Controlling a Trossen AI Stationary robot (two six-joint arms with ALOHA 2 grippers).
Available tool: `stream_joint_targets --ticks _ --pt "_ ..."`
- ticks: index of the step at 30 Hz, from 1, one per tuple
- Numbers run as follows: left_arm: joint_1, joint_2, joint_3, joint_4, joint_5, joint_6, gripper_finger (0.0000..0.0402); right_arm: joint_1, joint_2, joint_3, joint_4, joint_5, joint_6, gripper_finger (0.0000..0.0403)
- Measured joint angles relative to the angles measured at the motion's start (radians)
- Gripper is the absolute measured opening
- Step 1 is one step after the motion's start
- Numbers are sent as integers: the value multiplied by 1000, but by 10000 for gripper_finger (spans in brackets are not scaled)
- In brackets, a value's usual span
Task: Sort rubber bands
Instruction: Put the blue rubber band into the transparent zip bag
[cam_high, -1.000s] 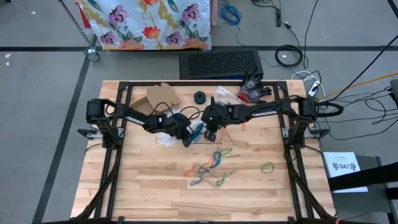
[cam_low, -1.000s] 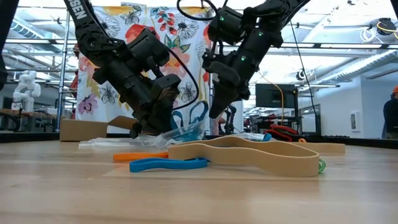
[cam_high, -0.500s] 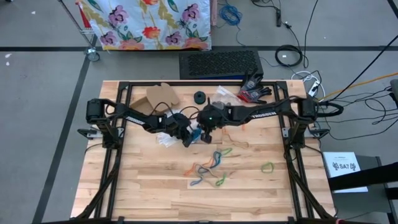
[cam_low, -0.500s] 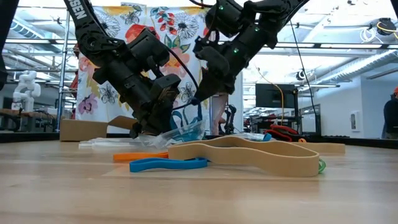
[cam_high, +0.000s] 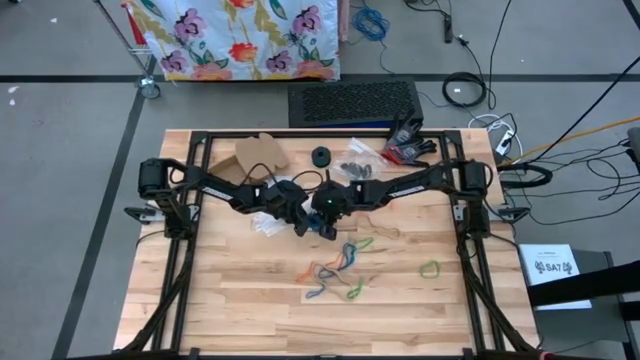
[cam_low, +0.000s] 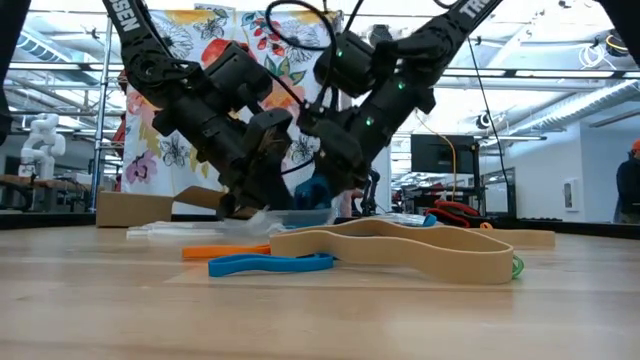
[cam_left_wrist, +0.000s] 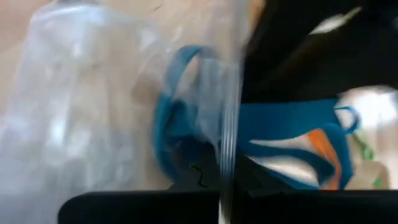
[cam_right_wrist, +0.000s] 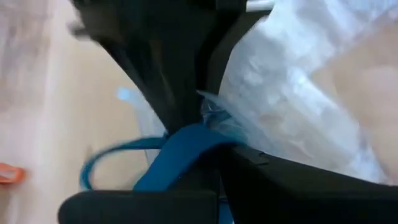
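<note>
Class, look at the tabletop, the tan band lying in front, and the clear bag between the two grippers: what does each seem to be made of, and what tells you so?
Tabletop: probably wood, pale matt planks with visible grain and seams.
Tan band: seemingly rubber, a dull, smooth strip lying in a floppy loop.
Clear bag: thin plastic film, likely; see-through, crinkled and glossy, with a blue band showing through it.

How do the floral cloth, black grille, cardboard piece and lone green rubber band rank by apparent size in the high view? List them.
1. floral cloth, even though it is cut off at the picture's edge
2. black grille
3. cardboard piece
4. lone green rubber band
</note>
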Motion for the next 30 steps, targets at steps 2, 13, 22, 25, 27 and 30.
stream_joint_targets --ticks 2,13,22,25,27,30 --pt "0 0 0 26 4 0 0 -2 15 0 -1 -2 2 0" --pt "0 -70 0 54 4 19 0 -20 78 5 14 -183 60 0" --pt "-7 -82 0 64 -8 37 0 -21 86 104 -161 -263 143 0" --pt "-16 -82 1 69 -8 58 0 -20 86 157 -259 -227 171 0" --pt "-23 -82 1 65 -12 58 0 -20 86 189 -302 -197 174 0" --pt "-26 -83 3 35 -31 58 0 -19 86 209 -310 -176 158 0"
